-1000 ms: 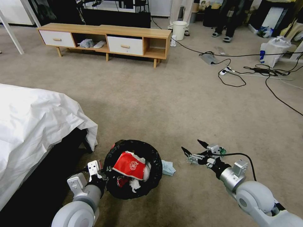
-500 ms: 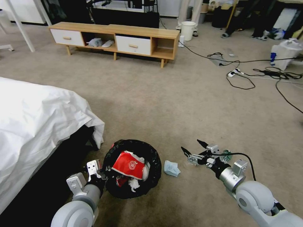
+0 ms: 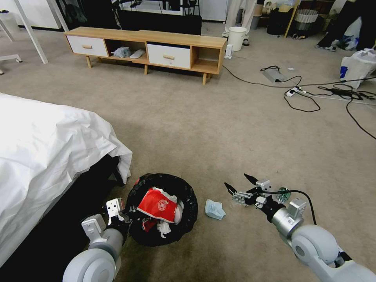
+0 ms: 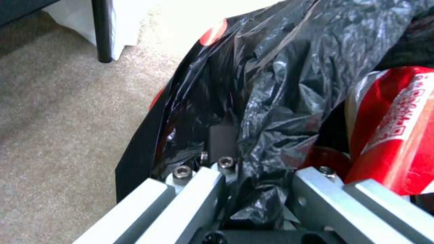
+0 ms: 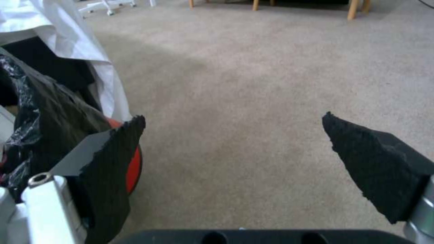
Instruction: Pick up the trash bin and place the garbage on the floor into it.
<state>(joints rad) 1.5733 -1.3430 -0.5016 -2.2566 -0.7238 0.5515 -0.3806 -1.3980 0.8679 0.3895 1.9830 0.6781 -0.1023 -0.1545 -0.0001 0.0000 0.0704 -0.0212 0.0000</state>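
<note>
Since a second ago the camera turned, so the bluish crumpled tissue [image 3: 214,209] shows fully on the beige carpet floor [image 3: 219,129], between the round black-bagged trash bin [image 3: 188,196] and the wide-open, empty right gripper [image 3: 239,184].

From the left wrist, the left gripper [image 4: 257,189] pinches the bin's rim beside a red wrapper [image 4: 398,135]; its white print is unreadable.

From the right wrist, black fingers [image 5: 375,159] stand wide apart.

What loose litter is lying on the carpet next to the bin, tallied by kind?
Bluish tissue: 1, between the trash bin and the open right gripper.
Green bottle: 1, partly hidden behind the right gripper.
Total: 2.
The left gripper grips the bin's rim.
</note>
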